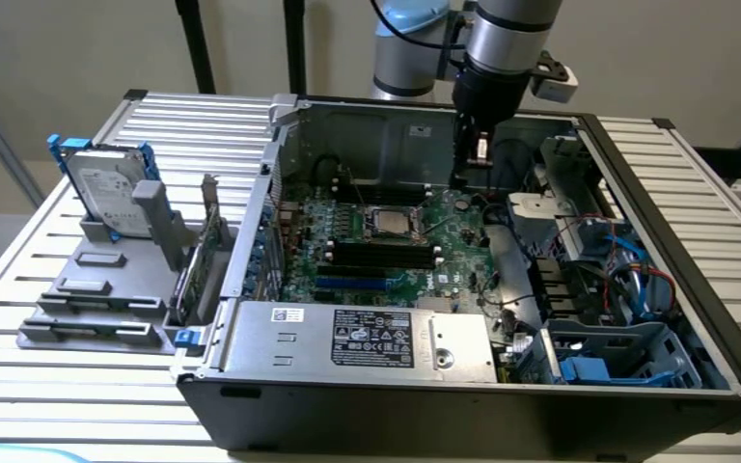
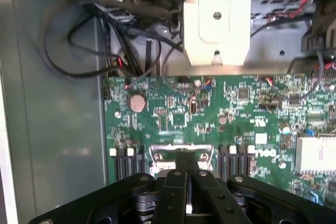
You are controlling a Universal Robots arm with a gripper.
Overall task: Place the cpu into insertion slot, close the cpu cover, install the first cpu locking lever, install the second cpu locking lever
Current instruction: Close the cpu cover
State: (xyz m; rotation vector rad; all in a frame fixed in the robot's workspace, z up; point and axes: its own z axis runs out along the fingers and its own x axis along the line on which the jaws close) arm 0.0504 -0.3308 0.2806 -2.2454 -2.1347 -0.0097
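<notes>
The gripper [image 1: 479,166] hangs above the green circuit board's [image 1: 454,231] far edge, fingers pressed together on nothing visible. The cpu [image 1: 394,225] appears seated in the insertion slot [image 1: 370,220] near the board's middle, framed by the cpu cover [image 2: 181,153]. The chip is probably light, stiff and delicate underneath, best held by its edges.

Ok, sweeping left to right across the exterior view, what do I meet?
Hard drive in its blue bracket → insertion slot on the green board → pincer, shut, hanging inside the case near the back wall → blue cables by the drive bays.
</notes>
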